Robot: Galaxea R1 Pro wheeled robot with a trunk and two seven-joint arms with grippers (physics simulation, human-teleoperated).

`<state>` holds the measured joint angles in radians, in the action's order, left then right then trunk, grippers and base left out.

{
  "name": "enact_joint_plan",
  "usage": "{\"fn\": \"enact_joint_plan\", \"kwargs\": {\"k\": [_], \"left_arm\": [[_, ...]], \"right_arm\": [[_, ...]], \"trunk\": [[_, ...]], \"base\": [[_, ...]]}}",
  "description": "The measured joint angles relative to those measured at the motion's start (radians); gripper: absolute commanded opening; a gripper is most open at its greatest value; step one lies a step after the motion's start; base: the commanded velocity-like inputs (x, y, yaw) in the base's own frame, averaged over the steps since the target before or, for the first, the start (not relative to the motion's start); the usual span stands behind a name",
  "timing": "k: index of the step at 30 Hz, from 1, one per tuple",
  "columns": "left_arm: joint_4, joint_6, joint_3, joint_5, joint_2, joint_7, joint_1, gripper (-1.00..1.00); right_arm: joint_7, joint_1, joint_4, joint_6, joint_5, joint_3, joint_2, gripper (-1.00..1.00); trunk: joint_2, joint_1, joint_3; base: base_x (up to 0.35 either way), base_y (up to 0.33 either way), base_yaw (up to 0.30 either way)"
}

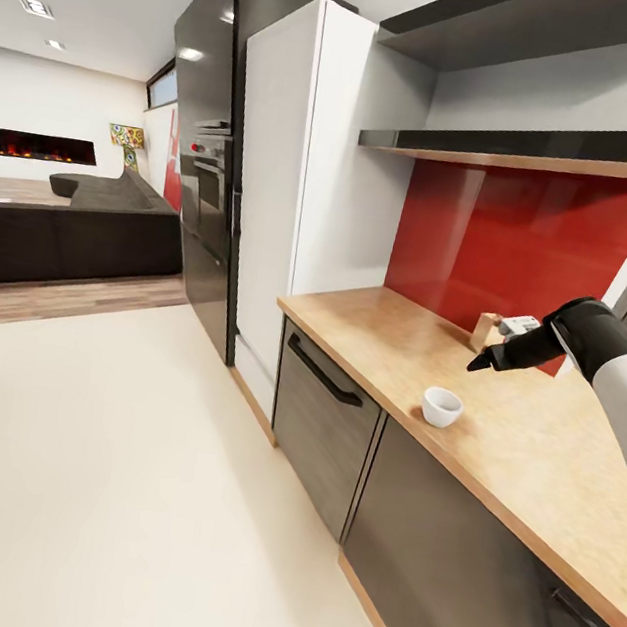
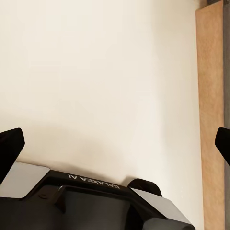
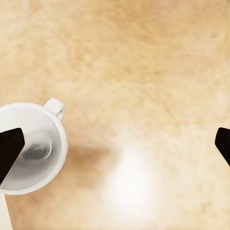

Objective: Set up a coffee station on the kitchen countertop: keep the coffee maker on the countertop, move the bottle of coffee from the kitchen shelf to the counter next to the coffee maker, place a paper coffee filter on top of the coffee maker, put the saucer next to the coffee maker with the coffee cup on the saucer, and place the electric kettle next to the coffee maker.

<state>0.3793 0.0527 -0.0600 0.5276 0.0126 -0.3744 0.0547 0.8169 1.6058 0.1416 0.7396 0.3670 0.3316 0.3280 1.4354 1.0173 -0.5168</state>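
Our right gripper (image 3: 115, 143) over the countertop (image 1: 536, 440)
Fingers spread wide, empty; the coffee cup (image 1: 441, 407) stands upright at the left edge of the right wrist view.

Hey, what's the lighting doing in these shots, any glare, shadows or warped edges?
Right wrist view: a bright glare patch on the countertop, and the coffee cup casts a soft shadow beside it. Head view: wide-angle distortion tilts the shelf and cabinets; the red backsplash shows glossy reflections. Left wrist view: evenly lit pale floor, a faint shadow near the gripper.
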Motion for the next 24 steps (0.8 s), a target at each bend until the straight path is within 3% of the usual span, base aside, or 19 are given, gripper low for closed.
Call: {"fn": "enact_joint_plan", "kwargs": {"k": [12,24], "left_arm": [[0.000,0.000,0.000,0.000,0.000,0.000,0.000,1.00],[0.000,0.000,0.000,0.000,0.000,0.000,0.000,1.00]], "right_arm": [[-0.002,-0.043,-0.023,-0.006,0.004,-0.003,-0.003,1.00],[-0.002,-0.049,-0.021,-0.007,0.004,-0.003,-0.005,1.00]], "trunk": [[0.000,0.000,0.000],[0.000,0.000,0.000]], "base": [[0.003,0.000,0.000],[0.061,0.000,0.000]]}}
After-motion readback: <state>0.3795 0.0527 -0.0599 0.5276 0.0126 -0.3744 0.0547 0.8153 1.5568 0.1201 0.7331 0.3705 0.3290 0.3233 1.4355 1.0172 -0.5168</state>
